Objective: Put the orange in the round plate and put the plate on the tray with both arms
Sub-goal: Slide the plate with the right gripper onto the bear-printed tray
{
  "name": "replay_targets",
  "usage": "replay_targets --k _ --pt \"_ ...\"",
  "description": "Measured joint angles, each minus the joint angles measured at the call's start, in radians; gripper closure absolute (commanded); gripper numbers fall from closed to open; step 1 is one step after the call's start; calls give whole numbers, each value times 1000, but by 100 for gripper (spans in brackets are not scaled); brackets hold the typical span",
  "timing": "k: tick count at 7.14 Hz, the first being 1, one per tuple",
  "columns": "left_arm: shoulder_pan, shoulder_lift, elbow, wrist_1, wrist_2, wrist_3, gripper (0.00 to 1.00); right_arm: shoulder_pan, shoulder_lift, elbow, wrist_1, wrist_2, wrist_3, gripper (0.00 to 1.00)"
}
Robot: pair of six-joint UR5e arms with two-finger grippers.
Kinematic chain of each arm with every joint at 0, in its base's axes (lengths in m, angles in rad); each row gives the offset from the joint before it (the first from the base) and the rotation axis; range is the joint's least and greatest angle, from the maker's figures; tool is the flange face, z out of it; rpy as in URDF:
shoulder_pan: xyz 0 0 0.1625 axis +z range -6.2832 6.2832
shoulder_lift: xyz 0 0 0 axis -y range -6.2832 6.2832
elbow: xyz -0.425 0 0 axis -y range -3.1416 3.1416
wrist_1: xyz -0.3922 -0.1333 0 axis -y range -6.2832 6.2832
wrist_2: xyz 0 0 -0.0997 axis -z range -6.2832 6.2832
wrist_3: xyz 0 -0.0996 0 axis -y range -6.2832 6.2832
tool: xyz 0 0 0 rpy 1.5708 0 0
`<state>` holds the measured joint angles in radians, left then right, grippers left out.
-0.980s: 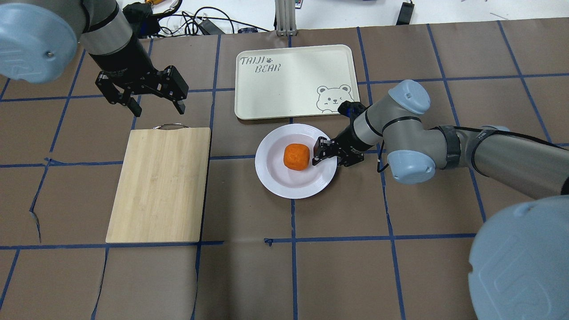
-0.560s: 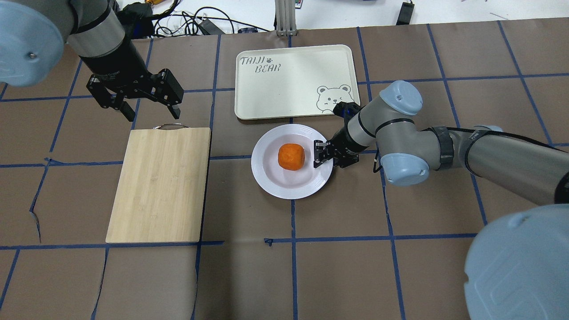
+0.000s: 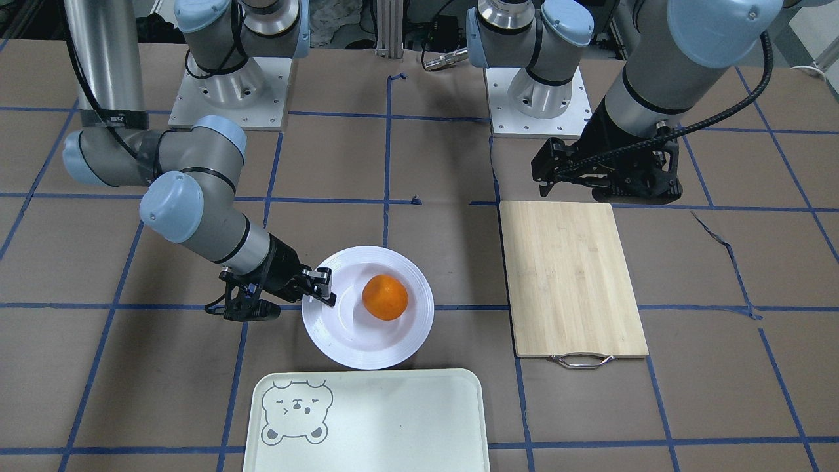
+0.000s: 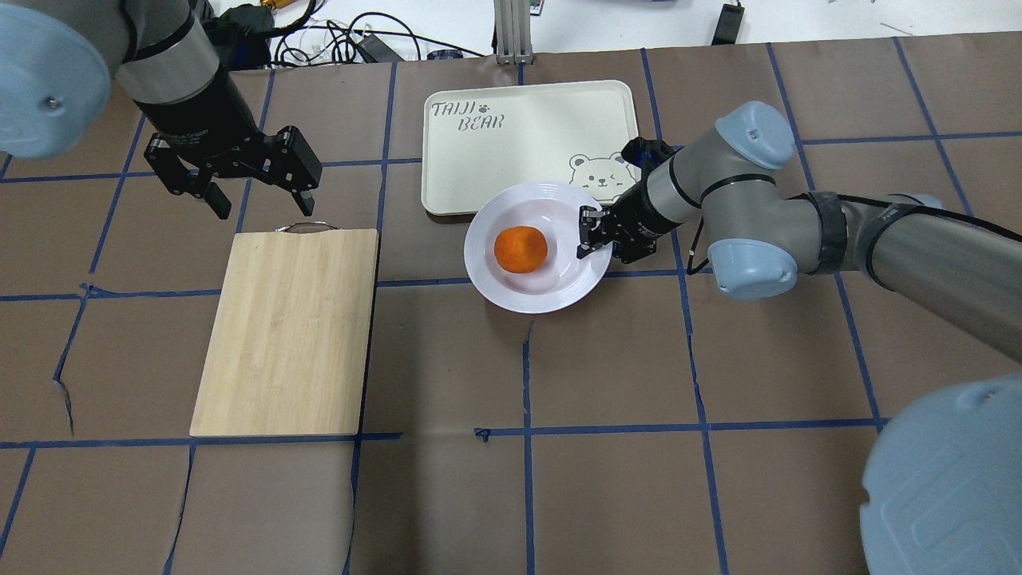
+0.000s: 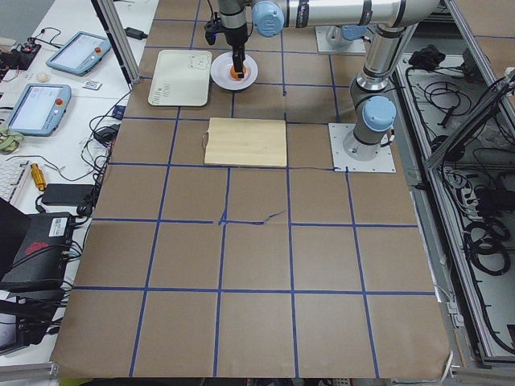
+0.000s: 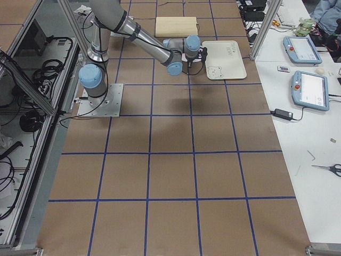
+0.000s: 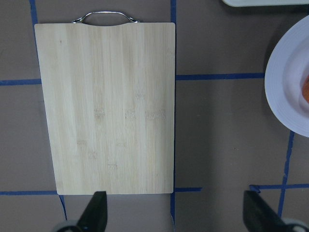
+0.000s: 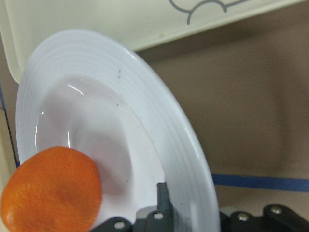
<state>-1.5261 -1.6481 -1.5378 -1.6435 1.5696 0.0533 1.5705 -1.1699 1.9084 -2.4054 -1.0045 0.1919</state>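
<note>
Since the earlier overhead frame, the round plate (image 4: 551,294) has been carried from the open table toward the tray (image 4: 519,136), and the left gripper (image 4: 262,204) has been shifted slightly back from the cutting board (image 4: 287,331). From the front-facing view, the right gripper (image 3: 321,288) is seen pinching the plate's rim on its own side, while the orange (image 3: 385,297) rests in the plate's shallow centre and the plate's edge comes just up to the tray's near edge. From overhead, the plate's far edge is seen overlapping the tray's lip beside the bear face, so the plate is judged to be raised off the table. The left gripper is spread and empty near the board's metal handle, well apart from the plate. The two side views show the same layout too small to add detail. Through the left wrist camera, two fingertips are seen wide apart over the board, with a slice of plate at the right edge. Through the right wrist camera, the rim is seen clamped, with a shadow beneath it. The plate should be kept level so that the orange is not rolled off, lifted clear of the tray's lip, brought over the tray's middle, and set down flat before the pinch is released.
</note>
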Motion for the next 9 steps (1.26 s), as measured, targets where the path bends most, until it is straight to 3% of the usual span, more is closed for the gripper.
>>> replay_targets --k 2,5,7,8,9 --pt "0 0 0 0 0 0 0 -10 59 -120 -1 39 91 100" --pt "0 0 -1 -2 2 2 0 -10 316 -476 14 41 194 100" --pt "0 -1 -2 -2 2 2 0 -4 398 -594 74 33 216 66" --pt "0 -1 -2 -2 2 3 0 -2 407 -597 89 29 219 62" --pt "0 -1 -1 -1 1 4 0 -2 409 -583 94 20 220 47"
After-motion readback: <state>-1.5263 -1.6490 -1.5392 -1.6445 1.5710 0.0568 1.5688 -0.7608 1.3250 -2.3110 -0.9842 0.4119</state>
